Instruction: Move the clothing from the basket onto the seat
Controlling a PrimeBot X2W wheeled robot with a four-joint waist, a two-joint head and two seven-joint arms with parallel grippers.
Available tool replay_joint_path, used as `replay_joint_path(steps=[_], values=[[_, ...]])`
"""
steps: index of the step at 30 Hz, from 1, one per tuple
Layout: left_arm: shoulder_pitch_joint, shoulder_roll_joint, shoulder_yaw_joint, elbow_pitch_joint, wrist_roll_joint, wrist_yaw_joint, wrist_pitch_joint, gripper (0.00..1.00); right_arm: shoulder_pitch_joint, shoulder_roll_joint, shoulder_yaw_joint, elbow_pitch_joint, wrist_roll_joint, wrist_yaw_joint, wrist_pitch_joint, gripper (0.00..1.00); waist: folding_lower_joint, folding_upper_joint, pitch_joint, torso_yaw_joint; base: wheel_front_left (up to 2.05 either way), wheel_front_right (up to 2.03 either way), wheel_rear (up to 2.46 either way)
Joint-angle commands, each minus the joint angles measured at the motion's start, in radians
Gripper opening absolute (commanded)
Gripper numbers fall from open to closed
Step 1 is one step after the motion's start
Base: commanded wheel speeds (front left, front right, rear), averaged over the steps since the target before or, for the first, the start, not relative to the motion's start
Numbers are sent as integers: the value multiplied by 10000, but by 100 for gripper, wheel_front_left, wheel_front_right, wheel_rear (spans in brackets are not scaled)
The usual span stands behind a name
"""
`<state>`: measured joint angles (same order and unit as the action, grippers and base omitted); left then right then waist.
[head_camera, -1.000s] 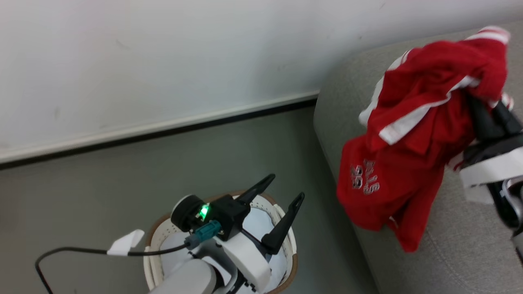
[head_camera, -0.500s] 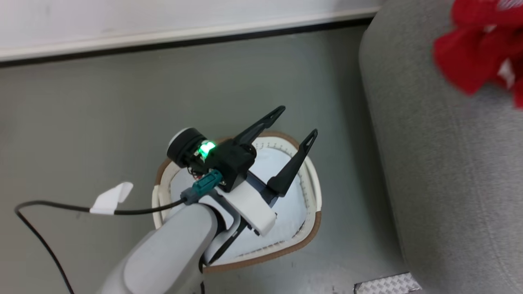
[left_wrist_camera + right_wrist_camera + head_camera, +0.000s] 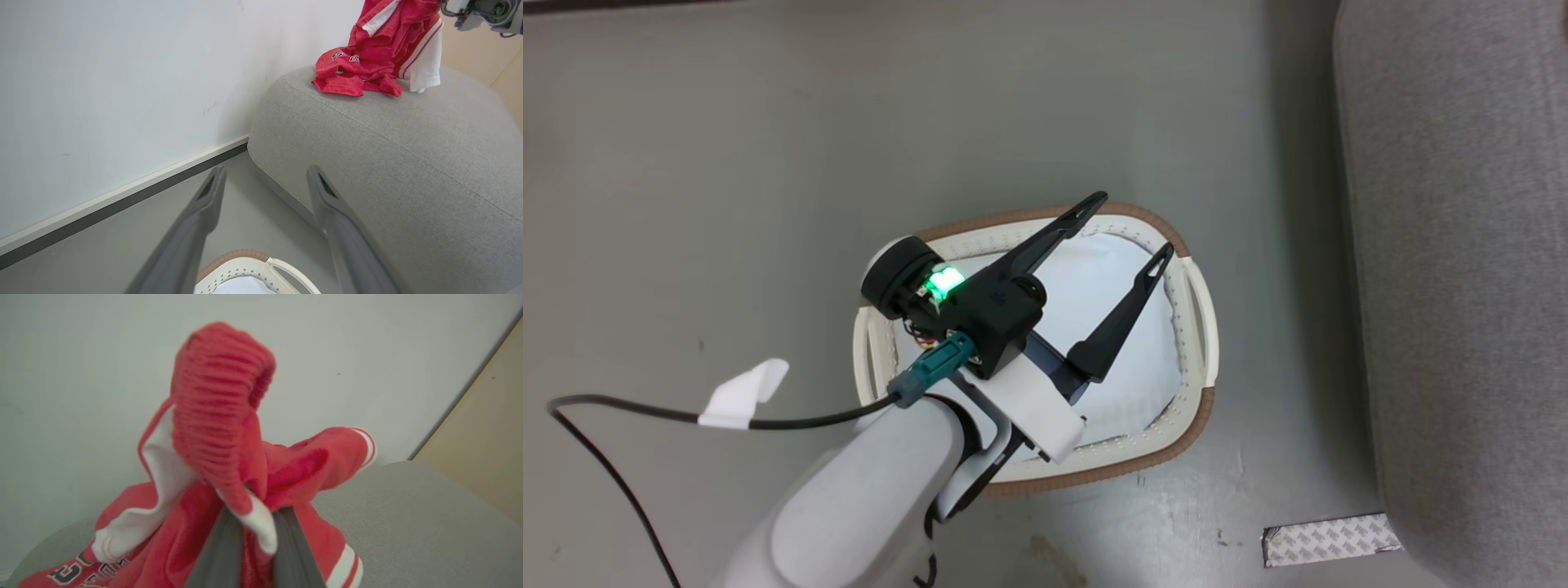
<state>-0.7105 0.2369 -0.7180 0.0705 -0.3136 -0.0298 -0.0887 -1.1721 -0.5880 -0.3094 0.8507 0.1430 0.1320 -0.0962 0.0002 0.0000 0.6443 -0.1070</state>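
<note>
In the head view the left tool (image 3: 1135,222) and its forearm (image 3: 866,506) cover the basket's (image 3: 1202,327) near-left rim and much of the pad (image 3: 1086,286). The forearm runs off the bottom edge, the seat (image 3: 1462,245) off the right.

In the left wrist view the clothing (image 3: 367,61) is cut by the top edge, its lettering (image 3: 343,55) too small to read. The basket is cut by the bottom edge.

In the right wrist view the right tool's (image 3: 255,526) fingertips are buried in blurred red fabric it pinches, and the lettering there runs off the bottom.
</note>
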Motion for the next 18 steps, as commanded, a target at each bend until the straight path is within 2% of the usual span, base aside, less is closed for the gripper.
replay_joint_path(steps=[1, 8, 9, 10, 12, 18], values=[[-38, 92, 17, -51, 110, 41, 22, 100, 226, 87, -402, 343, -275, -25, -167, 0, -2, 0, 253, 147, 0, 0, 0], [177, 153, -26, -11, 42, 168, -20, 100, 911, 779, -2338, 1627, -1540, -25, -854, 0, -2, 0, 321, 202, 0, 0, 0], [194, 140, -37, 20, 17, 181, -27, 100, 934, 859, -2545, 1672, -1683, -25, -962, 9, -2, 0, 277, 197, 0, 0, 0], [190, 110, -29, 37, -6, 201, -85, 100, 955, 967, -2725, 1684, -1849, -25, -1101, 35, -2, 0, 225, 192, 0, 0, 0], [242, 77, -12, 107, -77, 212, -179, 100, 1088, 1102, -2942, 1697, -2155, -25, -1305, 100, -2, 0, 61, 156, 0, 0, 0], [470, -10, 67, 522, -282, 281, -502, 100, 1445, 1495, -2974, 1489, -2527, -25, -1630, 100, -2, 0, -562, 3, 0, 0, 0]])
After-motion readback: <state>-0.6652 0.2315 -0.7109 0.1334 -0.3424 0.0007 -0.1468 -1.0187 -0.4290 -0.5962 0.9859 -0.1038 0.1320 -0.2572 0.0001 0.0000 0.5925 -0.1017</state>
